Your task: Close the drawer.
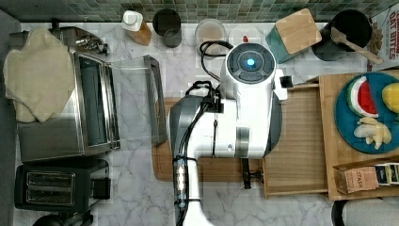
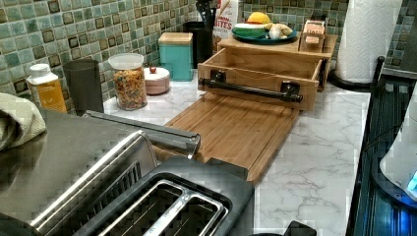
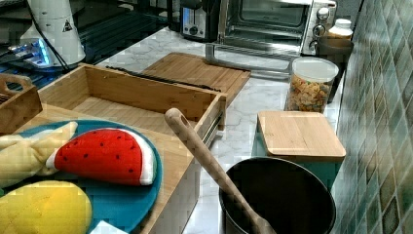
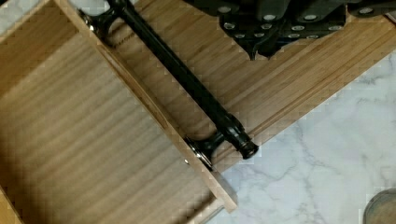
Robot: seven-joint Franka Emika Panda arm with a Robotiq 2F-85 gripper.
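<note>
A: Top view, left to right. Toaster oven (image 1: 89,103) with its glass door dropped open, then the cutting board (image 1: 207,170) on the marble counter (image 1: 131,193), mostly under the white arm (image 1: 226,117).

B: And the drawer (image 1: 296,141)?

A: Next along, pulled well out from under the wooden stand (image 1: 331,122), which carries the blue plate (image 1: 346,120). Drawer is bare inside. The left view shows its front panel resting at the edge of the cutting board.

B: Handle?

A: 1 black bar handle (image 4: 187,84) across the front, on 2 posts, standing clear of the panel.

B: Gripper (image 4: 261,44)?

A: Wrist view has it above the cutting board, just beside the bar and apart from it. Fingers look drawn together, nothing between them.

B: How will it handle?

A: My read: light, stiff bamboo box, rigid bar, nothing fragile. Probably slides easily, so no clamp needed. Press flat against the front panel or the bar near its middle; pushing at 1 end could skew it and jam it in the stand.
</note>
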